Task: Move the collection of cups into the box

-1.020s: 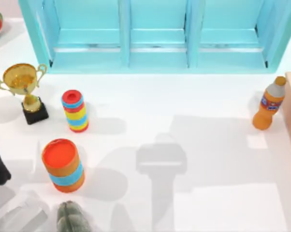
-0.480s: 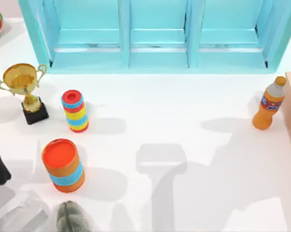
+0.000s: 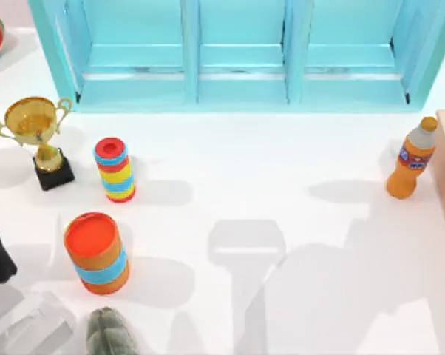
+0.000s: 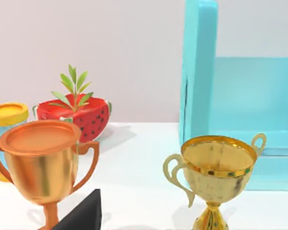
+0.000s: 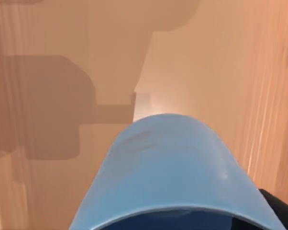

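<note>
Right gripper's blue cup over box floor.

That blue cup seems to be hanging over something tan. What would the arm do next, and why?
Probably let go. In the right wrist view the blue cup sits close to the camera with the box floor and walls spread behind it, so it looks already inside. Releasing should drop it there. The grip itself is hidden.
</note>
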Controlling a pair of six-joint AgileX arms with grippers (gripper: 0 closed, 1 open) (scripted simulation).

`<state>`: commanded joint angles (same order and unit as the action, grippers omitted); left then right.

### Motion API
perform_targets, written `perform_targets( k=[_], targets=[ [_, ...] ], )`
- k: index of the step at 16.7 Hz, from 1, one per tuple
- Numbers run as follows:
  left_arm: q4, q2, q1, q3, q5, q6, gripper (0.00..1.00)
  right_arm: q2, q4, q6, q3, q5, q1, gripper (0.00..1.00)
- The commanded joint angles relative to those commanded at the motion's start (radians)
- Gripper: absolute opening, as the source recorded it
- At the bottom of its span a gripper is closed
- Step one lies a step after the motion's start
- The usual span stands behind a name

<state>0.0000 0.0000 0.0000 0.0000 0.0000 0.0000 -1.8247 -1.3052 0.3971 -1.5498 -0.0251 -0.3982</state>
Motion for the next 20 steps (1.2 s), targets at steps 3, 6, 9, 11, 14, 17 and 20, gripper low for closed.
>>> perform_targets(
  k=[3, 6, 9, 11, 14, 17, 20],
  targets=[
    [0.0, 0.0, 0.0, 0.0, 0.0, 0.0, 1.0, 0.003, 0.117, -0.016, 0.109, 0.001, 0.007, 0.0],
    [0.0, 0.0, 0.0, 0.0, 0.0, 0.0, 1.0, 0.006, 0.149, -0.022, 0.141, -0.003, 0.009, 0.0],
    [0.0, 0.0, 0.0, 0.0, 0.0, 0.0, 1.0, 0.006, 0.149, -0.022, 0.141, -0.003, 0.009, 0.08],
    [0.0, 0.0, 0.0, 0.0, 0.0, 0.0, 1.0, 0.006, 0.149, -0.022, 0.141, -0.003, 0.009, 0.23],
    [0.0, 0.0, 0.0, 0.0, 0.0, 0.0, 1.0, 0.006, 0.149, -0.022, 0.141, -0.003, 0.009, 0.45],
    [0.0, 0.0, 0.0, 0.0, 0.0, 0.0, 1.0, 0.006, 0.149, -0.022, 0.141, -0.003, 0.009, 0.68],
    [0.0, 0.0, 0.0, 0.0, 0.0, 0.0, 1.0, 0.006, 0.149, -0.022, 0.141, -0.003, 0.009, 0.9]
  ],
)
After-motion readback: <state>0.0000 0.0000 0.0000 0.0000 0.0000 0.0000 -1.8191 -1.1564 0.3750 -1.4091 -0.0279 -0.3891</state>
